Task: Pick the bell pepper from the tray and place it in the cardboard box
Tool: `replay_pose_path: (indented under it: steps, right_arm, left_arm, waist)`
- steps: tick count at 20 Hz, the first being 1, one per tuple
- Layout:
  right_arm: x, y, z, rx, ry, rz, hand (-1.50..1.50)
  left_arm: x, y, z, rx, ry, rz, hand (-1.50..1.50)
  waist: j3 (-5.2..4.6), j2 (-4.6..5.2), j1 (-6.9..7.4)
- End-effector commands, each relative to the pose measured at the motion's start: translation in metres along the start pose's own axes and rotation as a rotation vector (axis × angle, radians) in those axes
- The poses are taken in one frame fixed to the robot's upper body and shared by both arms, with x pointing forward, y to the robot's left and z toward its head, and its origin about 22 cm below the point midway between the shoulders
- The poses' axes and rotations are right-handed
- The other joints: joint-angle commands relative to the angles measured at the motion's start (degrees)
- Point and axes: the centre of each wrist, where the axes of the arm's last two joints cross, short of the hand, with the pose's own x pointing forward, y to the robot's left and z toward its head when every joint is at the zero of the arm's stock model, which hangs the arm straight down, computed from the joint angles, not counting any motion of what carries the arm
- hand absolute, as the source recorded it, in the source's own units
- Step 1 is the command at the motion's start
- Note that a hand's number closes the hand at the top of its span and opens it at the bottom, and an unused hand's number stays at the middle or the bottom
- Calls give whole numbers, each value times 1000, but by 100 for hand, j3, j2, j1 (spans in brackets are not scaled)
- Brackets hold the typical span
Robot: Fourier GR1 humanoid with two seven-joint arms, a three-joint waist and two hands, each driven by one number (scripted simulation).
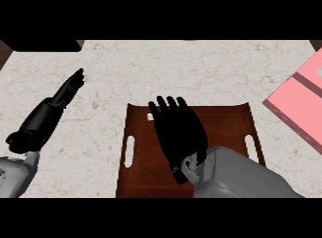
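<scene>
Nothing of the bell pepper shows; my right hand is spread flat with straight fingers over the tray; I judge it light, smooth, rigid, best cupped around its body.

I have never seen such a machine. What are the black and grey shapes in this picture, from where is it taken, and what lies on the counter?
The picture is taken from the robot's head, looking steeply down at a pale marble-like counter. The grey tubes are its forearms and the black shapes are its hands. The left hand rests at the left, fingers straight, holding nothing. The right hand is stretched flat over a brown wooden tray with slot handles. A small pale thing peeks out beside its fingers; I cannot tell what it is. No bell pepper shows. At the right edge is a pink box, partly out of view.
</scene>
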Motion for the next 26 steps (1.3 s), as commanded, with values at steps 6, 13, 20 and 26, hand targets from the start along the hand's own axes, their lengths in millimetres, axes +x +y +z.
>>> replay_pose_path:
  steps: [6, 13, 20, 26]
  right_arm:
    - [12, 21, -26, 17, 139, 84, -150]
    - [16, 25, -28, 32, 185, 105, -150]
    - [-18, 55, -34, 40, 130, 82, -150]
    - [-17, 65, -53, 66, 170, 81, -150]
  left_arm:
    - [4, 0, -6, 5, -6, -4, 0]
    - [-19, 8, 2, 11, -3, 4, 0]
    - [-4, 7, -14, 10, -1, 9, 0]
    - [-5, 10, 10, 20, 6, -11, 0]
  waist:
    - [3, 13, 3]
    - [1, 9, -22]
    - [4, 12, -45]
    - [4, 9, 1]
